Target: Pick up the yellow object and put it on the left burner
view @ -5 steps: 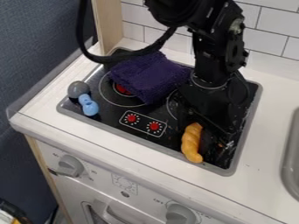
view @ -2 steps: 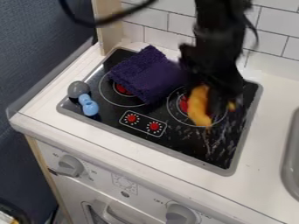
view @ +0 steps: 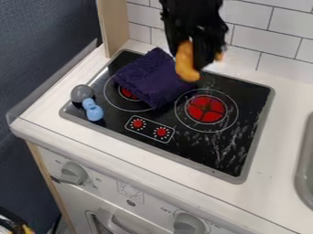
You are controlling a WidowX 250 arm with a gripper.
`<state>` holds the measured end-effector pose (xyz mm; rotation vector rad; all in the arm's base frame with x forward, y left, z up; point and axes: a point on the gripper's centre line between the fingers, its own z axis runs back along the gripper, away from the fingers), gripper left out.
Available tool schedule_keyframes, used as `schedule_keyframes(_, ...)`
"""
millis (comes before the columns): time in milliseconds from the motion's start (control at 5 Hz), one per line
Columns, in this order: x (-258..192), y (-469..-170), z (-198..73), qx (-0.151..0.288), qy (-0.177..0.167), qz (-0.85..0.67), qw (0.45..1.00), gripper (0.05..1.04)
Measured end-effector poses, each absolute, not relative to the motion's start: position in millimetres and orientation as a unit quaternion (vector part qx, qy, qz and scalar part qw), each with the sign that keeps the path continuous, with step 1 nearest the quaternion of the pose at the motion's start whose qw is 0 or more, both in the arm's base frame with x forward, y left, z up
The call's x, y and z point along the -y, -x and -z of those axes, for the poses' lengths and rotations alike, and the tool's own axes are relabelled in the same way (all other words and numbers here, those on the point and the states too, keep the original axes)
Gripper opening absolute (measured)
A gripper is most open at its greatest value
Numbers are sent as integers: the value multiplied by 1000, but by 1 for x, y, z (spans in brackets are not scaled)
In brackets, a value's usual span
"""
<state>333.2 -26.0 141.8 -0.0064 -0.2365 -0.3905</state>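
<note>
Black cooktop (view: pixel 189 148) (rather scuffed), white counter (view: pixel 272 173), tiled wall (view: pixel 275 41) behind; pincer (view: pixel 198 61) clamped round yellow object (view: pixel 185 64).

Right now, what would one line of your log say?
black pincer: holding yellow twisted object aloft | red-centred left burner: partly under purple fuzzy cloth | placement: not yet done

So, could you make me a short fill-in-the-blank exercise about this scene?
The gripper is holding the ____ object off the cooktop.
The cloth partly covering the left burner is ____.
The right burner's center is ____.
The cooktop's panel shows ____ red dials.

Missing words: yellow; purple; red; two.
</note>
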Motion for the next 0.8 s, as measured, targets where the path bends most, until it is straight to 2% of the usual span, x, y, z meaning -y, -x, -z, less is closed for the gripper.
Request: schedule_keyframes(800,-36,-346,-86,58,11,124,990,651)
